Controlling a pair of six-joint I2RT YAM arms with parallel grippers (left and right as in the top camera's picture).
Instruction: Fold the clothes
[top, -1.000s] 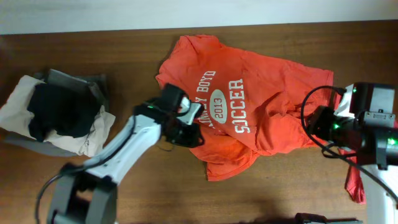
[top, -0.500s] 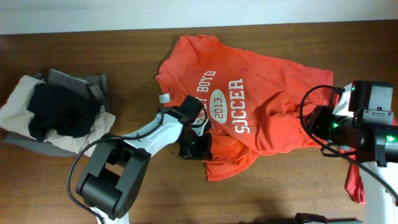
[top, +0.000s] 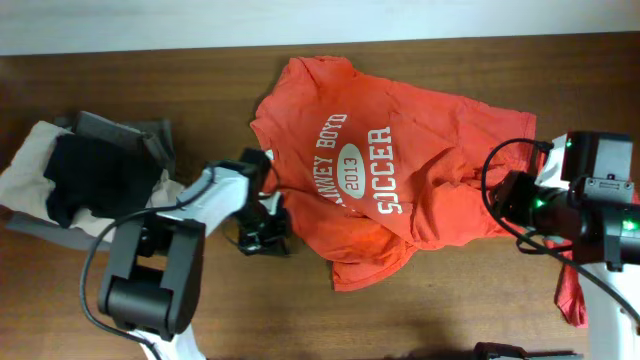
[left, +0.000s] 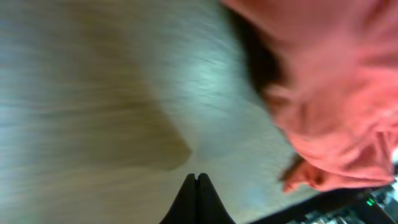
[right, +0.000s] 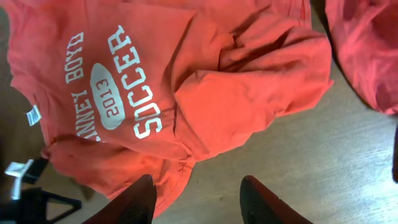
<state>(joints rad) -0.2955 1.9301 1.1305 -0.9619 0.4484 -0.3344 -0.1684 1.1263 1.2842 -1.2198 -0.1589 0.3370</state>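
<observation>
On the wooden table, the orange-red T-shirt lies spread out and rumpled at the centre, its front facing up. White lettering reads "Boyd", "2013" and "Soccer"; the first word is partly lost in a fold. A small white label shows at the collar on the shirt's left side. The lower part of the shirt is bunched into loose creases.

The left gripper sits low over bare wood just beside the shirt's left edge. Its fingers are pressed together with nothing between them, and its wrist view is blurred. The right gripper hangs above the shirt's right side, its fingers parted and empty, with wood and the shirt's edge showing in the gap.

A second red garment lies crumpled at the table's right edge, partly under the right arm. Far to the left, apart from the shirt, sits a pile of beige, black and grey clothes.
</observation>
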